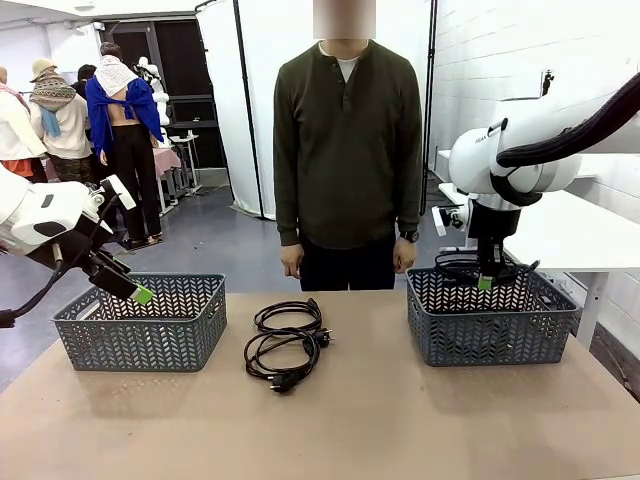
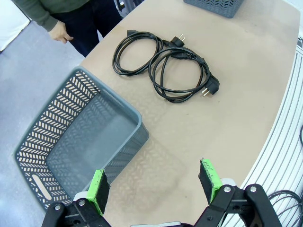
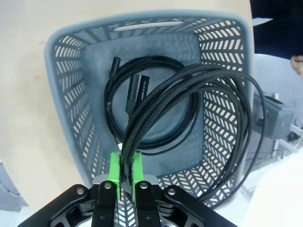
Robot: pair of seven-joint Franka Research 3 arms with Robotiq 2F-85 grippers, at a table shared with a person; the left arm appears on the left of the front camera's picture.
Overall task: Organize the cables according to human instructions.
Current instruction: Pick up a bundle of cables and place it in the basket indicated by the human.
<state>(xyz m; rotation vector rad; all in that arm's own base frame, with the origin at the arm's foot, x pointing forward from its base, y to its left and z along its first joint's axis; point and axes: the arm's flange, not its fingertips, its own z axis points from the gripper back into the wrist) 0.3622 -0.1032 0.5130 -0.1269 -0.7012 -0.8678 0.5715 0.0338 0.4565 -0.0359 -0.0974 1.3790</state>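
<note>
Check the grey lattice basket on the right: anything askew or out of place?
Nothing spilled or damaged. The black braided cable bundle in the right gripper hangs lopsided: its thin outer loops cross the grey lattice basket's rim, so they might land outside.

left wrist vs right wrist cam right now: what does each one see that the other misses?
Left wrist: the open left claw above the tabletop, the empty left basket, and two cable bundles lying on the tabletop. Right wrist: the right claw shut on a braided cable bundle held above the right basket, with another cable coiled on its floor. Both: the right basket, just a corner of it in the left wrist view, and the tan tabletop.
</note>
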